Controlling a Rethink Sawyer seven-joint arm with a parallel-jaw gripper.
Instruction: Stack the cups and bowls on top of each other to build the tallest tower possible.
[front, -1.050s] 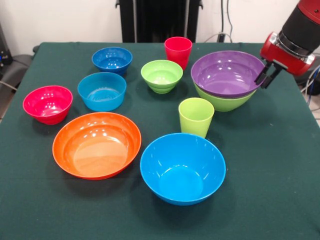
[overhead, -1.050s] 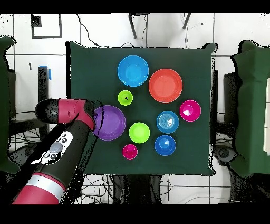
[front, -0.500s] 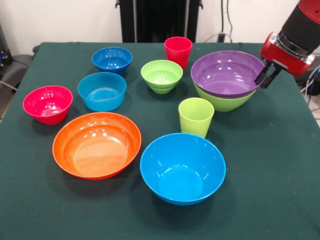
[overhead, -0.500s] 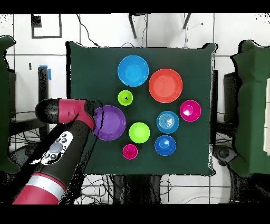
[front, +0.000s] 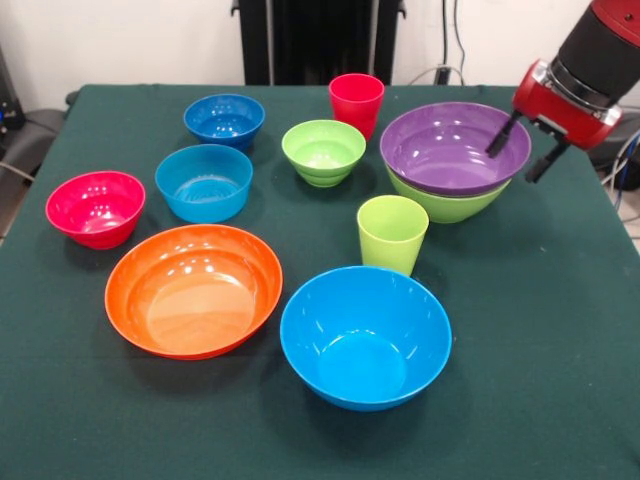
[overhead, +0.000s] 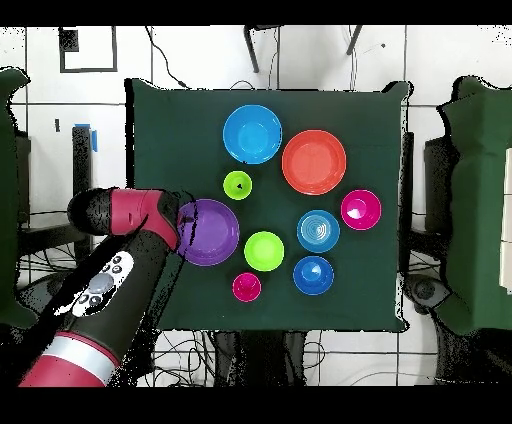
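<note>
The tower is a wide purple bowl (front: 450, 145) (overhead: 208, 232) nested in a large lime-green bowl (front: 445, 204) at the table's right. My gripper (front: 522, 150) (overhead: 183, 228) is open and straddles the purple bowl's right rim, one finger inside the bowl and one outside. Apart from the tower, the red cup (front: 356, 100) (overhead: 246, 287) stands upright behind it and the lime-green cup (front: 392, 232) (overhead: 237, 185) stands in front of it.
Loose on the green cloth: small lime-green bowl (front: 323, 150), dark blue bowl (front: 224, 119), small light blue bowl (front: 204, 181), pink-red bowl (front: 95, 207), large orange bowl (front: 193, 288) and large light blue bowl (front: 365, 334). The table's right edge is close beside the arm.
The gripper's fingers, close together at the purple bowl's rim before, have spread apart. One now sits inside the bowl. The arm has shifted slightly.
</note>
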